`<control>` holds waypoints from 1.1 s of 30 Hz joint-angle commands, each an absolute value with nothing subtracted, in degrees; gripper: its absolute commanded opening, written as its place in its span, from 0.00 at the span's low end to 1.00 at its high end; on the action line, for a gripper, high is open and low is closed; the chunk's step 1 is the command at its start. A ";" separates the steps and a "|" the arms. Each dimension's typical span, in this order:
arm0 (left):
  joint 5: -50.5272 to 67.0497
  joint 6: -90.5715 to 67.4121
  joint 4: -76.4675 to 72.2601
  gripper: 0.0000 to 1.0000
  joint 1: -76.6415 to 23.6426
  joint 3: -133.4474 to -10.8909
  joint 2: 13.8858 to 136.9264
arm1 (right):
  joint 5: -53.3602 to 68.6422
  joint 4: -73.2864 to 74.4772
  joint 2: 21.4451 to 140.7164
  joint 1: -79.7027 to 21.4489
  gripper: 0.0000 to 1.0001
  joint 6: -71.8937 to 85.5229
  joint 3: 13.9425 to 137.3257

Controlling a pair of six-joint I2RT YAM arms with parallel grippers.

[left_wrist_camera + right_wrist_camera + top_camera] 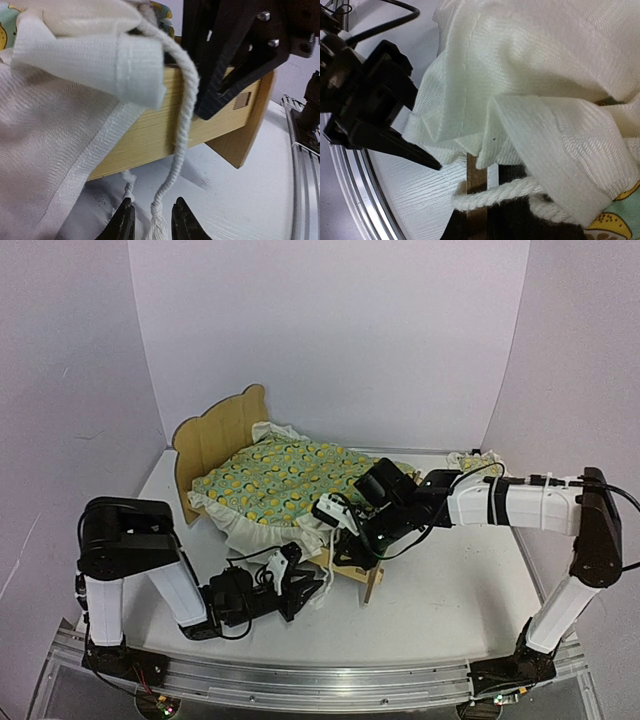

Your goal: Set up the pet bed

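Observation:
The pet bed (220, 435) stands at the middle left, headboard to the back left, with the lemon-print blanket (285, 475) spread over it. The blanket's white ruffle (60, 150) hangs over the wooden foot rail (150, 135). A white cord (182, 100) drops from the blanket over that rail. Its knotted, frayed end (159, 227) lies between the fingers of my left gripper (152, 222), which stand slightly apart, with a gap on each side. My right gripper (477, 220) is shut on the thin wooden edge of the foot rail (476, 180), under the ruffle (520, 75).
A small matching ruffled pillow (472, 460) lies at the back right of the white table (450, 600). A second, shorter cord end (129, 182) hangs beside the left finger. White walls close in the back and both sides.

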State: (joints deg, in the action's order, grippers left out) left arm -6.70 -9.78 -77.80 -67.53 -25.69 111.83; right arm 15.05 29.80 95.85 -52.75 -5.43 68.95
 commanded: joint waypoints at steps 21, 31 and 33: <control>-17.00 -0.31 -87.61 0.25 -66.87 -40.60 125.69 | 22.74 22.27 88.94 -52.36 0.00 -2.03 71.70; -7.32 4.14 -70.15 0.00 -69.43 -39.10 116.25 | 17.95 13.13 89.92 -52.35 0.00 4.40 66.43; -3.72 4.65 -66.57 0.00 -70.04 -38.54 114.40 | 17.93 7.71 90.61 -52.42 0.00 6.04 63.10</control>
State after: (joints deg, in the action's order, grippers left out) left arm -11.40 2.11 -74.91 -68.25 -38.85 120.55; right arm 15.70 24.84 94.17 -52.60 -3.14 65.91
